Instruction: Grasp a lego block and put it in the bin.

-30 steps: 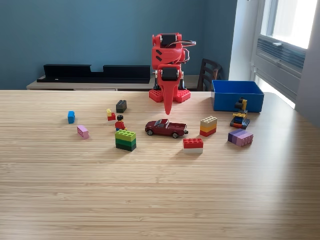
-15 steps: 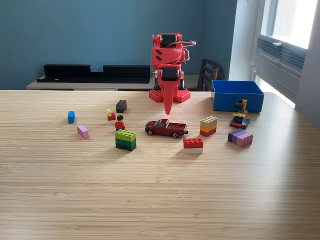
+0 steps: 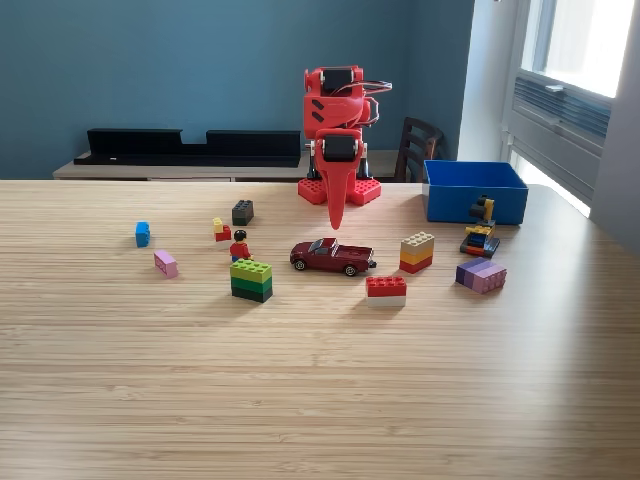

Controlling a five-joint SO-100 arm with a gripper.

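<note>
Blue bin (image 3: 474, 191), one toy car (image 3: 332, 256), one minifigure (image 3: 239, 246).

Glossy red plastic arm (image 3: 334, 110), black servo blocks, tapered claw (image 3: 336, 222), looping cables.

Counter (image 3: 320, 400): pale wood grain.
Far edge: red arm base (image 3: 339, 190), blue bin (image 3: 475, 192).
Middle: car (image 3: 332, 256), green stack (image 3: 251, 280), red brick (image 3: 386, 289), figure (image 3: 240, 246).
Exterior view's left: blue (image 3: 142, 234) and pink (image 3: 166, 264) bricks.
</note>
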